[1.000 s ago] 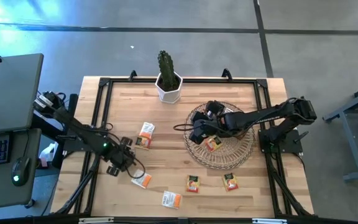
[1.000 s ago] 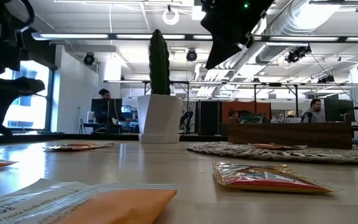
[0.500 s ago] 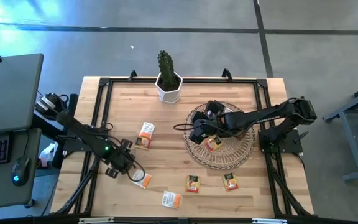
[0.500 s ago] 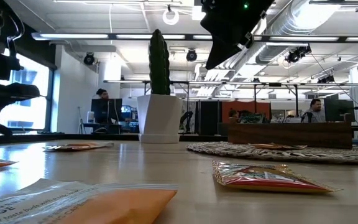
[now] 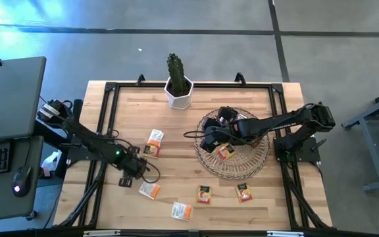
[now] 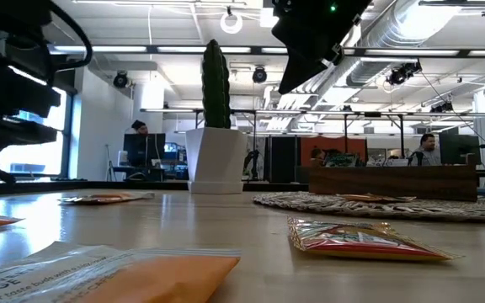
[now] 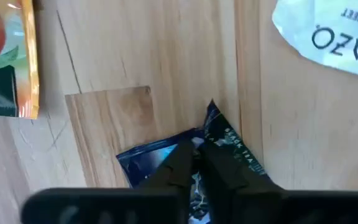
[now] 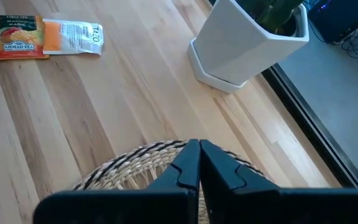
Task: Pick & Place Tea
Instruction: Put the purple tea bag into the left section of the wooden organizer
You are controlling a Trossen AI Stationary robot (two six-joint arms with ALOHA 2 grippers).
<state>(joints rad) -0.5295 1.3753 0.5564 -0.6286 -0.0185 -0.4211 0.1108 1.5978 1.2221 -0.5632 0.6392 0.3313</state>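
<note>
Sachets first, near edge of surface (image 5: 189,108) and working back: one white-and-orange sachet (image 5: 181,210) at the front, a yellow-red sachet (image 5: 204,194) and another (image 5: 243,191) just behind, a white-orange one (image 5: 151,190) beside the left gripper (image 5: 133,172). Left jaws are clenched on a dark blue foil sachet (image 7: 229,149), flat on the wood. Further back, two sachets (image 5: 153,143) lie touching each other.

Right gripper (image 5: 209,139) hovers over the left rim of the wicker tray (image 5: 255,161), jaws pressed together, nothing between them. One orange sachet (image 5: 226,152) lies in the tray.

Progress, my read: early. One placed, about seven loose.

Materials: sachets thin, flat, square, crinkly foil or paper. Tray is round open weave. Surface is pale wood planks. Potted cactus (image 5: 177,82) in a white faceted pot at the far edge.
</note>
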